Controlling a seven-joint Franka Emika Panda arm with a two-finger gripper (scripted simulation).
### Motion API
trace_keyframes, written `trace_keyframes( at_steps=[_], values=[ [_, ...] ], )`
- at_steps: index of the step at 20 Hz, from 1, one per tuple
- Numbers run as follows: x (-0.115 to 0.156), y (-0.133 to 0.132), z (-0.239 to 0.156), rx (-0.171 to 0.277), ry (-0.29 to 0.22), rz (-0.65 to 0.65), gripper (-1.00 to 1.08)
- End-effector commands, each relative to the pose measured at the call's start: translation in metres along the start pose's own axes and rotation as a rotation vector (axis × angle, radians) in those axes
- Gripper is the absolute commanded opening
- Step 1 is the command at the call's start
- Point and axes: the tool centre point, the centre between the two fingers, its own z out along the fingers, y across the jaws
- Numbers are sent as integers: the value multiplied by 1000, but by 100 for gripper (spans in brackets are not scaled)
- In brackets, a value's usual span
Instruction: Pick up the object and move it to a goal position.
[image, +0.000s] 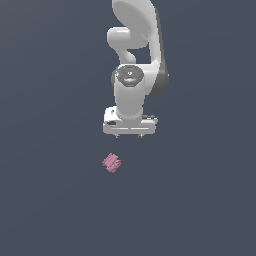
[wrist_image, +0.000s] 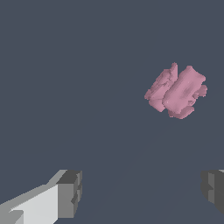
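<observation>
My pincer (image: 129, 135) hangs spread wide and empty; the pink object (image: 112, 162) lies on the floor at about seven o'clock from it. It looks light, rigid and knobbly, so I'd pinch across its flatter ridged sides

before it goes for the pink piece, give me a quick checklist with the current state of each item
1. Hand open: ok, its two fingers stand wide apart in the wrist view.
2. Hand empty: ok, nothing sits between the fingers.
3. Pink piece located: ok, it lies alone on the dark floor, apart from the hand.
4. Hand over the piece: not ok, in the exterior view the piece lies lower and toward that view's left of the hand.
5. Fingers lined up with the piece's sides: not ok, the piece lies askew to the fingers in the wrist view.
6. Goal position marked: cannot tell, no marker shows.
</observation>
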Motion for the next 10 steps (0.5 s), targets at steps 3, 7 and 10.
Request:
trace_keyframes(
  at_steps=[3, 7, 10],
  values=[
    [1, -1, -2, 1, 5, 1, 100],
    [11, -7, -19, 12, 43, 1, 100],
    [14, -10, -27, 16, 58, -3, 100]
  ],
)
